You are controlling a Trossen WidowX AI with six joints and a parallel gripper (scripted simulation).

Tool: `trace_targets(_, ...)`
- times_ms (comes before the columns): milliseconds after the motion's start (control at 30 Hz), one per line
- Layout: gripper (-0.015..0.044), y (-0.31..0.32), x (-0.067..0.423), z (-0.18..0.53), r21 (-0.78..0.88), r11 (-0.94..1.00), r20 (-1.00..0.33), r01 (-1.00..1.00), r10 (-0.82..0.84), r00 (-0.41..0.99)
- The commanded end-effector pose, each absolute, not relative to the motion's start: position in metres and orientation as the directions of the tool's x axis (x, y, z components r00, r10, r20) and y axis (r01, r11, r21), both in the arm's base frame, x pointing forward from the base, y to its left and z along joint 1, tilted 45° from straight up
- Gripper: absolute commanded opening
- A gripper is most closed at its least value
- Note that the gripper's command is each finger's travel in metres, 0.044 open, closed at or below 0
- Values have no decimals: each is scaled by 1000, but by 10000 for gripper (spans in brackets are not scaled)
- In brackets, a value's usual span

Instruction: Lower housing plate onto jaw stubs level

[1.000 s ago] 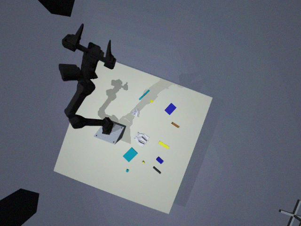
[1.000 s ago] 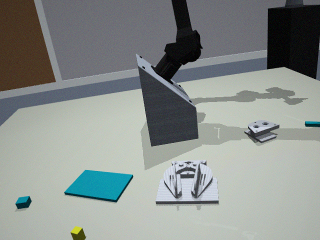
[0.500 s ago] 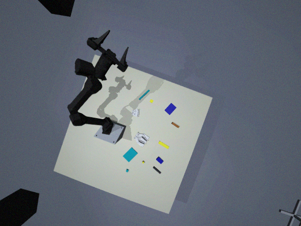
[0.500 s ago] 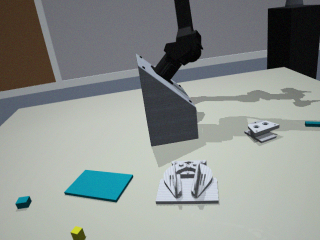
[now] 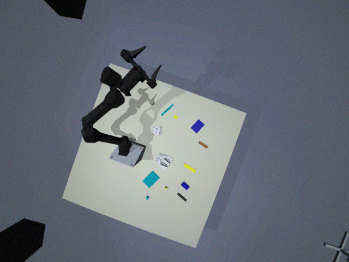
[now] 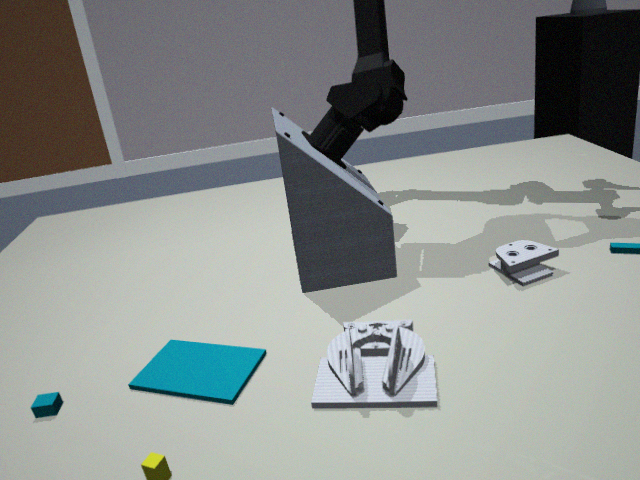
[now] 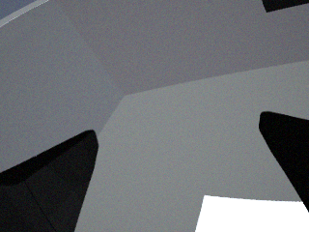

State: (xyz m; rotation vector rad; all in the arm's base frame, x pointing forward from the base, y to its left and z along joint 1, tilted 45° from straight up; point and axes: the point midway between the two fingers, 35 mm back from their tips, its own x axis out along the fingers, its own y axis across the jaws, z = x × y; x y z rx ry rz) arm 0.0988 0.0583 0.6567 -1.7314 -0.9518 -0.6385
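Pale tabletop (image 5: 92,180) (image 6: 217,299) up front, two-jaw assembly (image 5: 164,161) (image 6: 374,361) near centre. Housing plate (image 5: 157,130) (image 6: 527,252) sits farther right, unmounted; probably light, stiff, maybe slippery. I'd pinch its side edges, off the holes. Far off, my gripper (image 5: 143,68) (image 7: 180,130) hangs wide, nothing in it.

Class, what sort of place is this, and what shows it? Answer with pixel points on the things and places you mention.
Probably a robotics workspace: a black robot arm (image 5: 102,111) (image 6: 369,87) bolted to a wedge-shaped mount (image 5: 128,160) (image 6: 338,227), and a jaw assembly (image 5: 164,161) (image 6: 374,361) on the pale table (image 5: 118,206) (image 6: 206,299).
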Motion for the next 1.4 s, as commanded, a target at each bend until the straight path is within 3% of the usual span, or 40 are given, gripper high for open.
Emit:
trace_targets(0,440,72,114,645,-540,-206,742,816,341,577)
trace_targets(767,440,141,198,541,-587,-460,382,666,568,729)
trace_targets(1367,440,169,245,435,-584,-602,21,545,660,751)
